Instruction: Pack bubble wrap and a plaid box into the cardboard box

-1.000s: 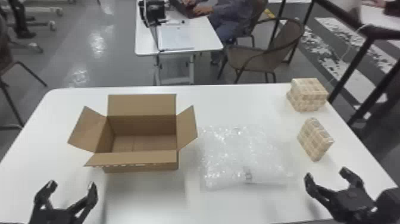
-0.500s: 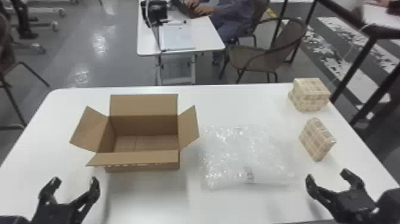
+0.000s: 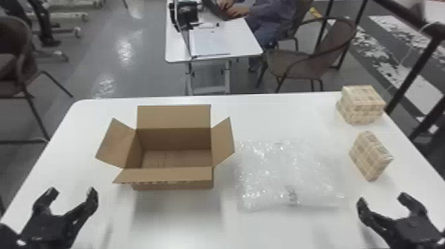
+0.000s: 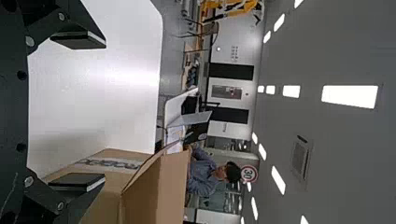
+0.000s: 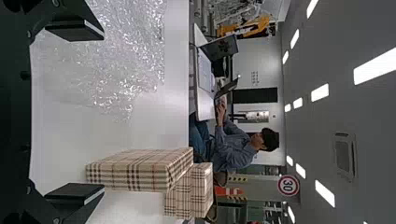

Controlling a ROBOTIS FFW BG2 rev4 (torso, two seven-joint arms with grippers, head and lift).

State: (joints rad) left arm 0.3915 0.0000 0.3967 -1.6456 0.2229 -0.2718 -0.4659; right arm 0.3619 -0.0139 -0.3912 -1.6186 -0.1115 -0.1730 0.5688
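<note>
Ceiling lights (image 4: 349, 96) glare and the table (image 3: 175, 235) gleams.

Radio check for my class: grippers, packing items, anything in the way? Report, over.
Left gripper and right gripper open, nothing held. Bubble wrap on table, right of open cardboard box; plaid boxes farther right. Flaps spread open, opening unobstructed.

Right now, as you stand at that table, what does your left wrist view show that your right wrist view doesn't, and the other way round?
Left wrist view: the cardboard box, with the left gripper at the picture's edge.

Right wrist view: the bubble wrap, a plaid box with more plaid behind it, and the right gripper.

Both share the white table, the ceiling lights and a round, red-rimmed sign. In each, the fingers stand apart.
</note>
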